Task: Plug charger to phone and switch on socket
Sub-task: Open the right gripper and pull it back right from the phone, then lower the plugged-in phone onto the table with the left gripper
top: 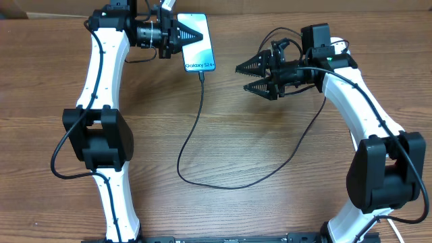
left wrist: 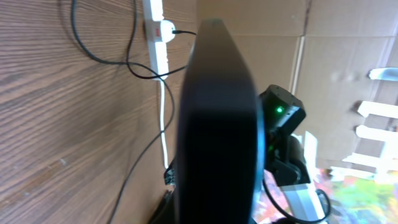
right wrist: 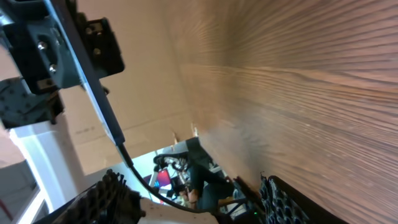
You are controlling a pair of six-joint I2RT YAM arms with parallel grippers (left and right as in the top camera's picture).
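Phone (top: 200, 48): slim, rigid, judged light, slippery and fragile; raised at the far side of the bench (top: 236, 209), clamped by its faces in the left fingers (top: 187, 32). Charger (top: 202, 91): thin, limp cable, looped across the bench, tip apparently seated in the phone; best taken at the connector. Socket (left wrist: 158, 46): rigid, its red switch (left wrist: 163, 28) to be pressed. Right fingers (top: 253, 67): apart, empty.

Open table (top: 270, 202) at centre, only the looping charger (top: 203, 91) across it.
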